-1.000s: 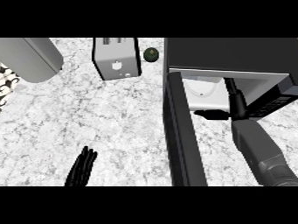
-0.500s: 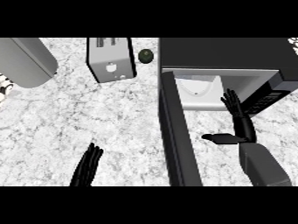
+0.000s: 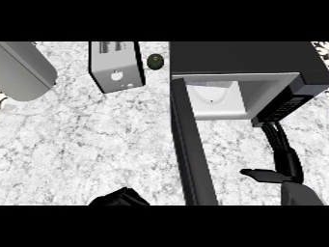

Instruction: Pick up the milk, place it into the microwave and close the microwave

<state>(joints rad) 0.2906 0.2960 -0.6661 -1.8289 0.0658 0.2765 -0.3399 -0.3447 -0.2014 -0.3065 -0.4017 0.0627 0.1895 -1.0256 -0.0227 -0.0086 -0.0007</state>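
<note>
Milk [image 3: 217, 95] inside microwave [image 3: 247, 60], door [image 3: 192, 149] ajar; right robot hand [image 3: 279, 159] open, empty.

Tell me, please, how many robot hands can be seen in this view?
2. The right hand is at lower right, fingers straight, beside the open microwave. The left hand shows only partly at the lower edge, left of the microwave door.

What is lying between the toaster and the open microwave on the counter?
In the head view, a small dark round object sits on the counter between the toaster and the microwave, apart from both.
</note>
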